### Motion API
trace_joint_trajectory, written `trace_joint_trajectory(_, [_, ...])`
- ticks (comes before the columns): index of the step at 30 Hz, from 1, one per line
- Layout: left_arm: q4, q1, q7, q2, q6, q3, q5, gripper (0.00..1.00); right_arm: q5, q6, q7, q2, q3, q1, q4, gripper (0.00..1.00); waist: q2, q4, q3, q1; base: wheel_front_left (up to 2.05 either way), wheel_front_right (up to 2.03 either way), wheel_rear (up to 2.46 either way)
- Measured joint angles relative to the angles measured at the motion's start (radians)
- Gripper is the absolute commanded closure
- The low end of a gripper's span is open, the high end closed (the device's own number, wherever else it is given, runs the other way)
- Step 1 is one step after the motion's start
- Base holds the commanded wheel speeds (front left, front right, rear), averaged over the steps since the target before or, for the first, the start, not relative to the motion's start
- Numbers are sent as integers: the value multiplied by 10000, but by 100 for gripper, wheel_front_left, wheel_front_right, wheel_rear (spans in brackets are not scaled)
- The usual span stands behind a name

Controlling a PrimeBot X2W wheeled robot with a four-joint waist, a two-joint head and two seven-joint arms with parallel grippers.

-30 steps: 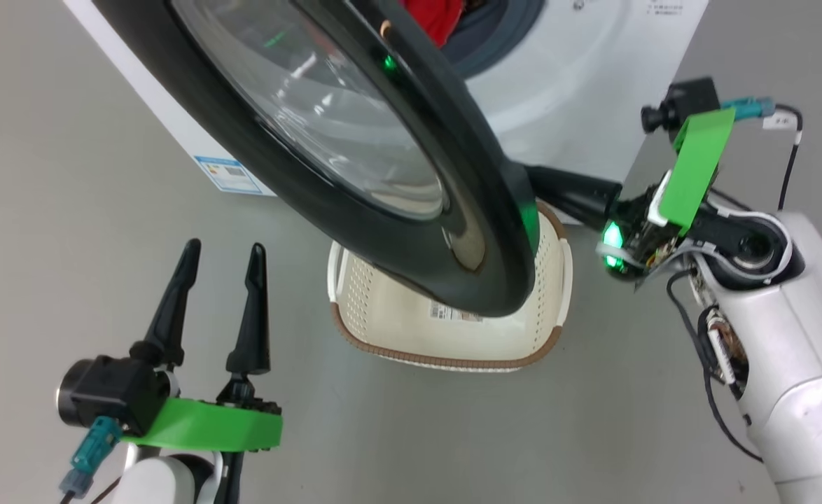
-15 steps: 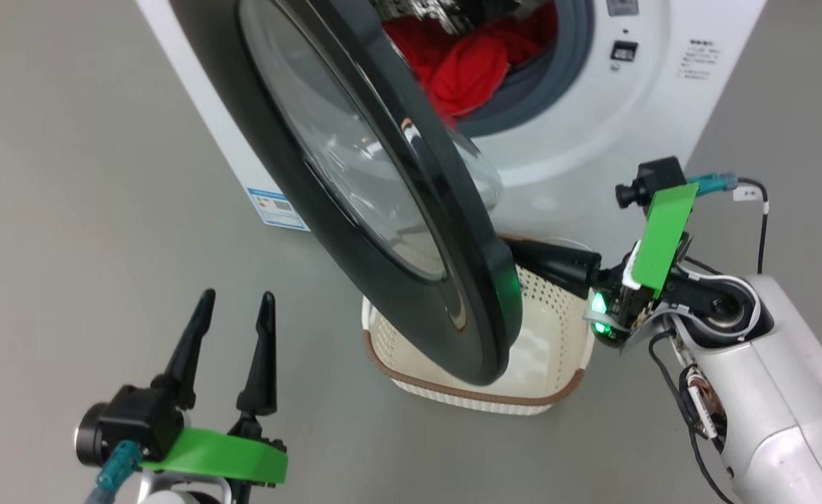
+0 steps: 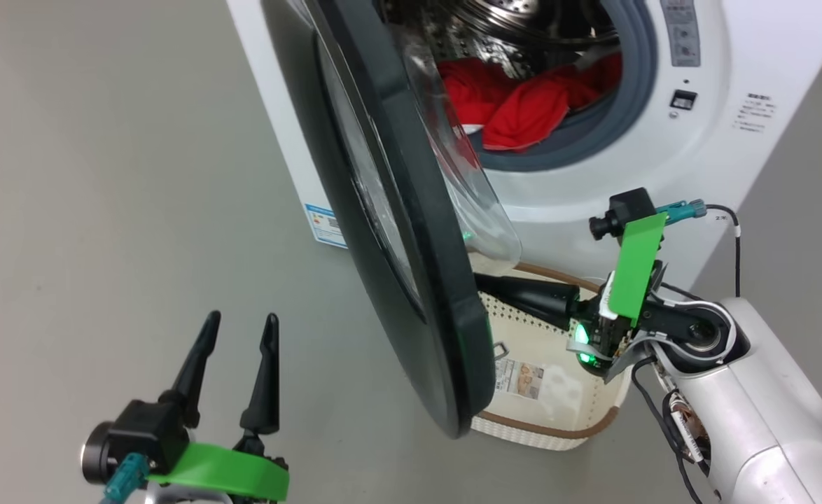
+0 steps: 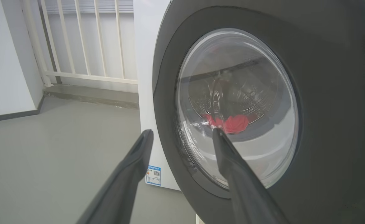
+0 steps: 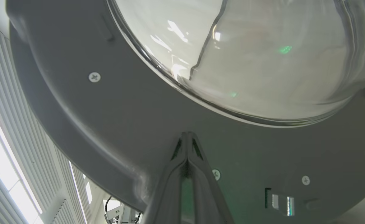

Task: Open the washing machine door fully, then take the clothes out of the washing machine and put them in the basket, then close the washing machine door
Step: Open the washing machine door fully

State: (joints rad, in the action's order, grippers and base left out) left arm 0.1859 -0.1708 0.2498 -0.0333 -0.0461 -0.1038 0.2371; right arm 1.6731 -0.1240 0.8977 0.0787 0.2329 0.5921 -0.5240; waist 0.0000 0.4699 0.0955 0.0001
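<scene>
I have the washing machine door (image 3: 446, 329) swung out to roughly edge-on in the middle of the head view, so I judge it only partly open. The right gripper (image 3: 495, 287) comes in from the lower right, clenched tight on nothing. In the right wrist view its joined tips (image 5: 187, 137) seem to press on the grey inner face of the door (image 5: 108, 124), just under the bulging glass. That is a push with a narrow point on a smooth, curved surface. It could skate up onto the glass or slide off toward the rim, and the door would then be free to drift back. The left gripper (image 3: 241, 320) sits at the lower left with its fingers spread and nothing between them. In the left wrist view those spread fingers (image 4: 182, 132) point at the outer side of the door (image 4: 325, 124), which looks near. If I push the door further round, it sweeps toward that hand and could strike it unless I pull the arm aside first. The basket (image 3: 565, 429) stands on the floor at the lower middle of the frame, right under the door's lower edge and below my right forearm. A dip of that arm could knock it out from under the opening. The clothes (image 3: 516, 105) lie red in the drum at the top of the frame, with one fold resting on the grey ring (image 3: 635, 77) of the washing machine (image 3: 663, 175). That fold could snag on the ring when I reach in.
</scene>
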Motion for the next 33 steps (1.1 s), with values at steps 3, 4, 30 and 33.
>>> trace_joint_trajectory(3, [46,104,0,-6,0,-29,0,0,19,0,2,-19,111,-27,-50,100,0,195,-83,0,0,0,0])
trace_joint_trajectory(4, [46,103,0,-8,0,-40,0,0,75,0,2,-23,140,-51,-59,100,0,261,-103,0,0,0,0])
trace_joint_trajectory(30, [-84,480,-2,-25,21,71,8,0,1241,0,-796,-58,2698,97,-98,100,1,757,-283,0,0,0,0])
trace_joint_trajectory(33, [-107,482,-2,-25,29,59,17,0,1310,0,-815,-52,2740,154,-117,100,0,765,-297,0,0,0,0])
